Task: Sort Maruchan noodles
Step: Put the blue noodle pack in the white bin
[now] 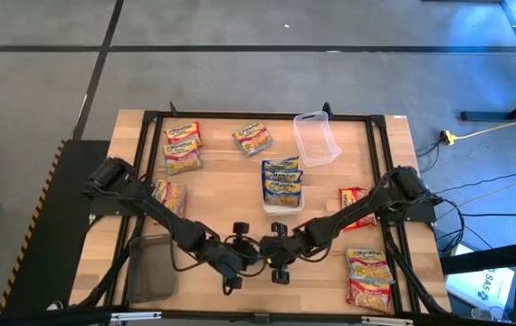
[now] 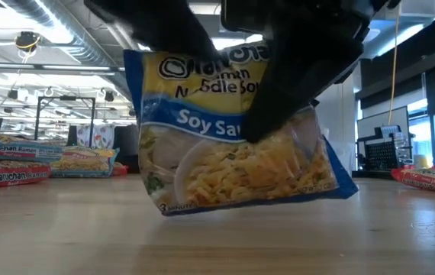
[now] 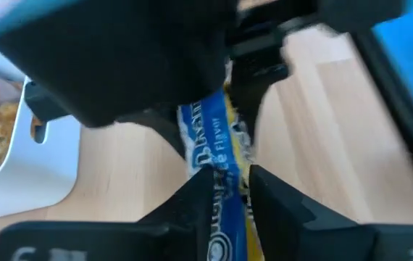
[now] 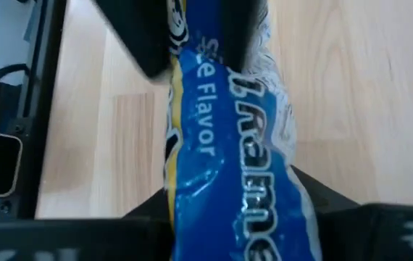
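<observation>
I see both grippers meeting near the front edge of the table point(image 1: 394, 163), a little in front of the white tray point(image 1: 282, 205). Between them hangs one blue-bordered packet point(image 2: 236, 141), the soy sauce kind, held upright above the wood with its lower edge just over the surface. The left gripper point(image 3: 230, 185) has its fingers pressed on the packet's thin edge, so it is pinching the packet. The right gripper point(image 4: 235, 210) has the same packet between its fingers; they stand close against both sides of it, and I take this as a pinch too. On the white tray lie more blue packets point(image 1: 281, 177), stacked. Behind the tray, toward the far edge, are a single packet point(image 1: 253, 138) and the clear tub point(image 1: 317, 138). Other packets point(image 1: 182, 147) lie left of the tray, and red-bordered ones point(image 1: 369, 276) right of it.
</observation>
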### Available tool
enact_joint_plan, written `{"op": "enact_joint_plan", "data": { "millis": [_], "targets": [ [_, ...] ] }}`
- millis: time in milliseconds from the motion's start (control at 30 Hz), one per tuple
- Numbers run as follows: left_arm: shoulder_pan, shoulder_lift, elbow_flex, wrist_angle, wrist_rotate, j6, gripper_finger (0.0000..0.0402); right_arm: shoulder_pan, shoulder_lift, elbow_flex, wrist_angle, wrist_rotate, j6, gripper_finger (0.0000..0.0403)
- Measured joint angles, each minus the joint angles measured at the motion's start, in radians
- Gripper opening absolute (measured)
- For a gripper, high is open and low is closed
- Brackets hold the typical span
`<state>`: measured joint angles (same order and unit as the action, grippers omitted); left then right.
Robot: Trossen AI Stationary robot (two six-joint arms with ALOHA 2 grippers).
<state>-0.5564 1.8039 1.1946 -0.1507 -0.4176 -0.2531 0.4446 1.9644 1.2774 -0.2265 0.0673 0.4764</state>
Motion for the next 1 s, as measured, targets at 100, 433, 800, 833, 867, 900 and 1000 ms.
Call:
{"op": "enact_joint_plan", "data": {
  "millis": [100, 433, 800, 833, 867, 900, 1000],
  "targets": [
    [-0.004, -0.057, 0.0, -0.075, 0.049, -0.018, 0.0088, 0.0, -0.013, 0.0, -0.022, 0.0, -0.013, 0.011],
    [-0.064, -0.162, 0.002, -0.22, 0.045, -0.071, 0.0086, 0.021, -0.2, 0.001, -0.229, 0.036, -0.055, 0.01],
    [-0.082, -0.107, -0.004, -0.169, 0.042, -0.089, 0.0086, -0.027, -0.414, 0.004, -0.504, 0.158, -0.109, 0.0099],
    [-0.084, -0.111, -0.004, -0.165, 0.028, -0.089, 0.0086, -0.039, -0.42, 0.0, -0.532, 0.167, -0.124, 0.0099],
    [-0.086, -0.113, -0.002, -0.156, 0.009, -0.088, 0.0086, -0.045, -0.429, -0.005, -0.551, 0.182, -0.147, 0.0099],
    [-0.086, -0.113, 0.0, -0.153, -0.014, -0.088, 0.0086, -0.048, -0.441, -0.006, -0.545, 0.203, -0.168, 0.0099],
    [-0.103, -0.111, -0.003, -0.154, -0.043, -0.094, 0.0086, -0.073, -0.485, 0.001, -0.513, 0.24, -0.216, 0.0099]
  ]
}}
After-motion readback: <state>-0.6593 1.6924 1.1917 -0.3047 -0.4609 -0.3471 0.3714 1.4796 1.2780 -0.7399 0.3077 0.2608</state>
